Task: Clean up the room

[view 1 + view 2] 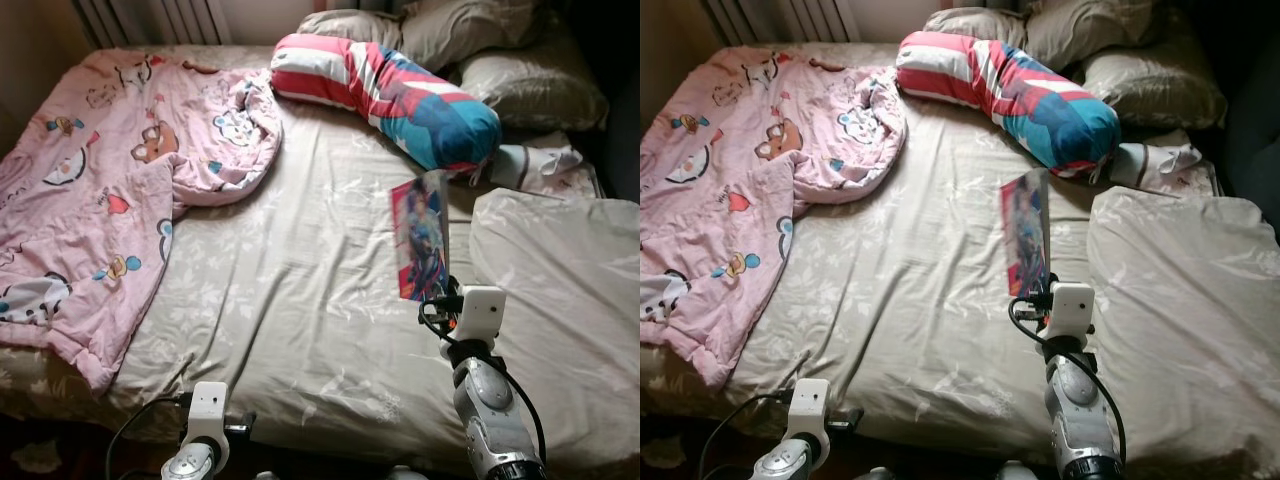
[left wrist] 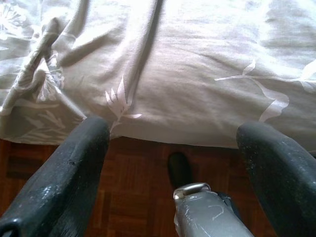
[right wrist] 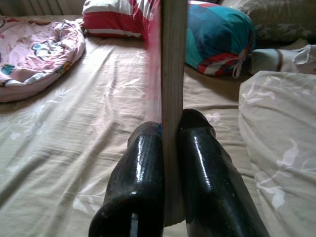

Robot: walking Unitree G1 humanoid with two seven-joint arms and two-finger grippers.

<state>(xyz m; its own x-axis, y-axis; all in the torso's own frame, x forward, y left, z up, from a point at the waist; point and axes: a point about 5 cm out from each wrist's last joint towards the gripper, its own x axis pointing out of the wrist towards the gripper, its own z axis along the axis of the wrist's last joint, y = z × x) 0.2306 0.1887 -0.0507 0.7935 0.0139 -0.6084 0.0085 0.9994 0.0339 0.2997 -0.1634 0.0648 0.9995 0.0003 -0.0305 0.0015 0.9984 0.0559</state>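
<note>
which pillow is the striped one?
The long bolster lying across the bed's head end: red-and-white stripes with blue patches. The pillows behind it are plain beige.

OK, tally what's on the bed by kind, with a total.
Beige pillows: 3
Striped bolster: 1
Pink cartoon blanket: 1
Beige duvet: 1
Book, clamped upright in the right gripper: 1
Small crumpled cloth: 1
Total: 8
</note>
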